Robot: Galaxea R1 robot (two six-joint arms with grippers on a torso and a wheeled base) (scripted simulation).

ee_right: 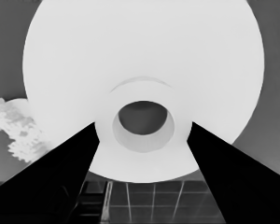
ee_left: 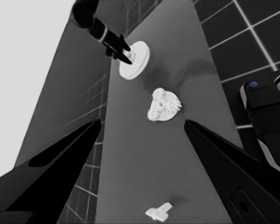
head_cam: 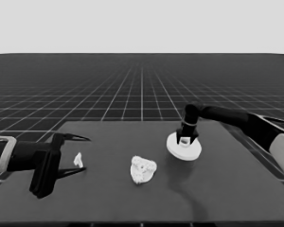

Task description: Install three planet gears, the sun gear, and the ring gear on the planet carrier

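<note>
My right gripper (head_cam: 186, 140) is shut on the raised hub of the larger round part (head_cam: 183, 149), the ring gear, right of the table's middle. That part hangs slightly above the table, over its shadow. In the right wrist view it (ee_right: 130, 56) fills the picture, and a black finger (ee_right: 60, 172) presses each side of the hub. The toothed gears (head_cam: 143, 169) sit clustered on the smaller round part at the table's middle, mostly hiding it; they also show as a gear cluster (ee_left: 163, 106) and as gears (ee_right: 16, 126). My left gripper (head_cam: 85, 153) waits open at the table's left end.
A thin white piece (head_cam: 78, 159) lies on the table between the left gripper's fingers, not held, and shows as the thin piece (ee_left: 158, 212) in the left wrist view. Dark machinery with blue lights (ee_left: 266, 116) stands past the table's edge.
</note>
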